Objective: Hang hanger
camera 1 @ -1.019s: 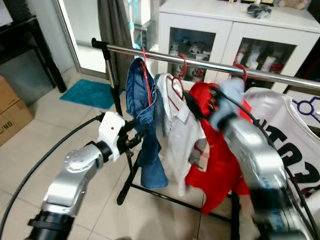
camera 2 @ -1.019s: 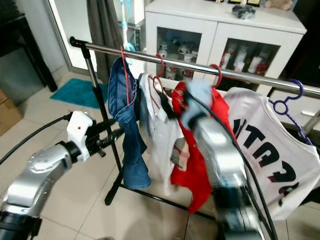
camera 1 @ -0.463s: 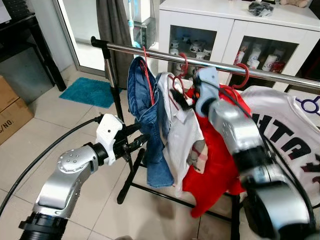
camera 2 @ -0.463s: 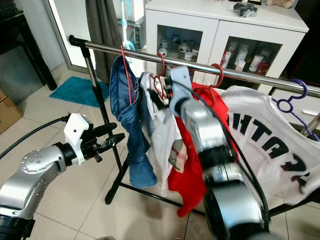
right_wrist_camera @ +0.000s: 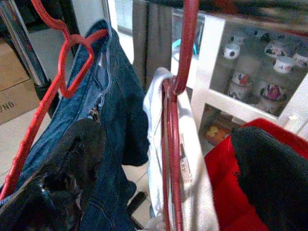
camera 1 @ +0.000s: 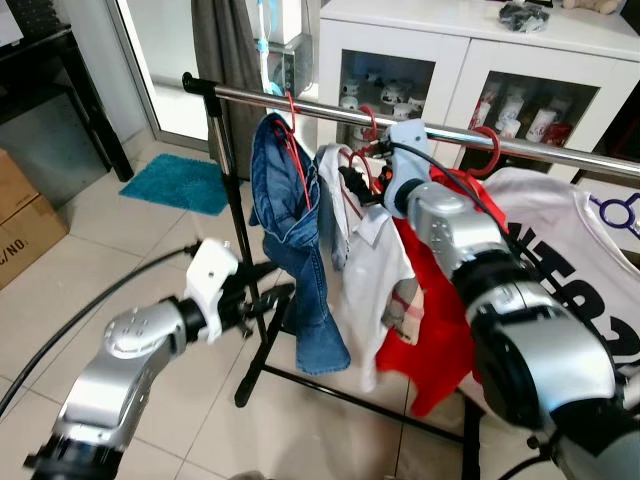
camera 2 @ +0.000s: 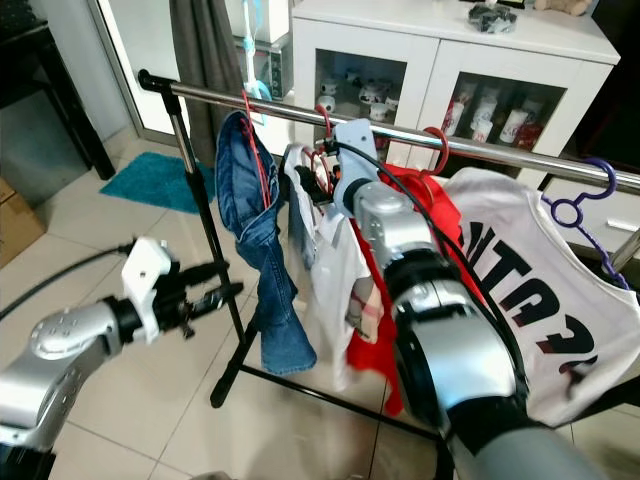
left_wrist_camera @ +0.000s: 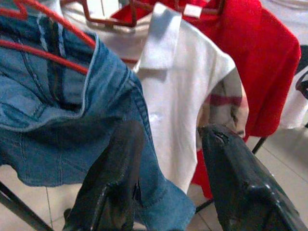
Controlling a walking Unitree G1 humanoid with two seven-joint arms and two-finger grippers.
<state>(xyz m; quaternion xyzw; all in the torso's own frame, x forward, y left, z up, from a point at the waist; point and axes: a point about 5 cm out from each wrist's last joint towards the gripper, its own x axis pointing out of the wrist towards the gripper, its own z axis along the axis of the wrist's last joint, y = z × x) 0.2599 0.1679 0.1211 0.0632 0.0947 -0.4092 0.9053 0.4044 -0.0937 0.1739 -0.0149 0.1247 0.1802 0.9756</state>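
**Clothes rail: four garments hung, both arms raised**

Steel rail [camera 1: 440, 131] runs from its capped left end, above the black upright post [camera 1: 232, 200], off the right edge of view. Open bar shows only at that left end and in short gaps between hooks. Tiled floor [camera 1: 90, 270] lies open left of the post.

Count on the rail: three red hangers, one purple hanger [camera 2: 578, 205]. Four garments, left to right: blue jeans [camera 1: 300, 250], white collared shirt [camera 1: 375, 260], red garment [camera 1: 440, 320], white printed tee [camera 1: 570, 270].

The white shirt's red hanger [right_wrist_camera: 174, 144] has its hook over the rail. Right end effector [right_wrist_camera: 163, 159] is up at that hook, fingers wide, one either side of the hanger neck; contact cannot be judged.

Left end effector [camera 1: 268, 297] sits low beside the post, just short of the jeans' leg, fingers spread, holding nothing.

Behind: white cabinet [camera 1: 450, 70] with glass doors, cups and figurines on its shelves. Teal mat [camera 1: 180, 185] and cardboard boxes [camera 1: 25, 215] on the floor at left.
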